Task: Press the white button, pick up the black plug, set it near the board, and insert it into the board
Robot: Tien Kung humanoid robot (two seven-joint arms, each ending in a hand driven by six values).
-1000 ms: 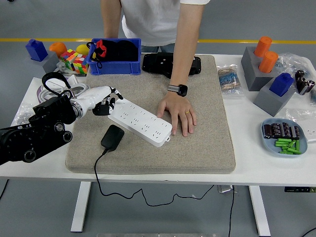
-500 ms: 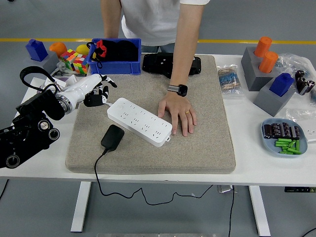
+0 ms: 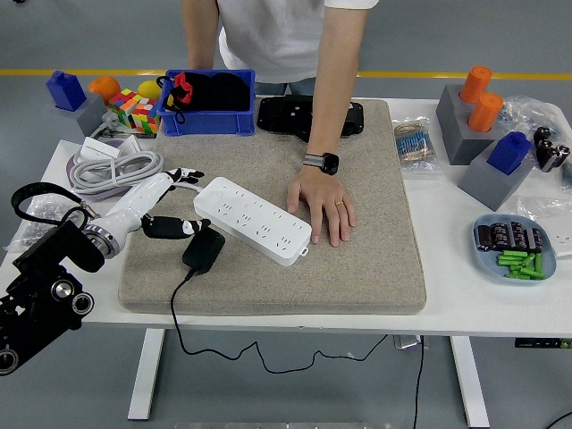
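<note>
**Ana:** Head view first: where does the robot's left hand [image 3: 165, 207] sit?

**Ben:** It reaches in from the lower left over the beige felt mat [image 3: 357, 268] that covers the middle of the white table [image 3: 447, 313]. The hand is white with dark fingertips, low over the mat's left part, just left of the white rectangular power strip [image 3: 253, 220]. Its fingers [image 3: 186, 176] are spread and loose and grip nothing; one lower finger points toward the black plug adapter [image 3: 204, 248] and ends just beside it. Whether it touches cannot be told.

**Ana:** And the plug itself?

**Ben:** It lies flat on the mat, just in front of the strip's left end, close to it but not plugged in. Its thin black cable [image 3: 214, 344] runs off the near edge of the table and hangs below.

**Ana:** How does the strip lie?

**Ben:** Diagonally, its left end farther from the robot, its right end nearer. A person stands at the far side; the person's hand [image 3: 323, 204], with a ring and a black wristwatch, rests palm down on the mat, touching the strip's right end.

**Ana:** Anything else?

**Ben:** A blue plastic bin [image 3: 207, 116] with dark items sits at the mat's far left corner, a coiled grey cable [image 3: 112, 170] lies left of the mat, and a pale blue dish of green and black batteries [image 3: 514, 248] is far right. The right arm is out of view.
</note>
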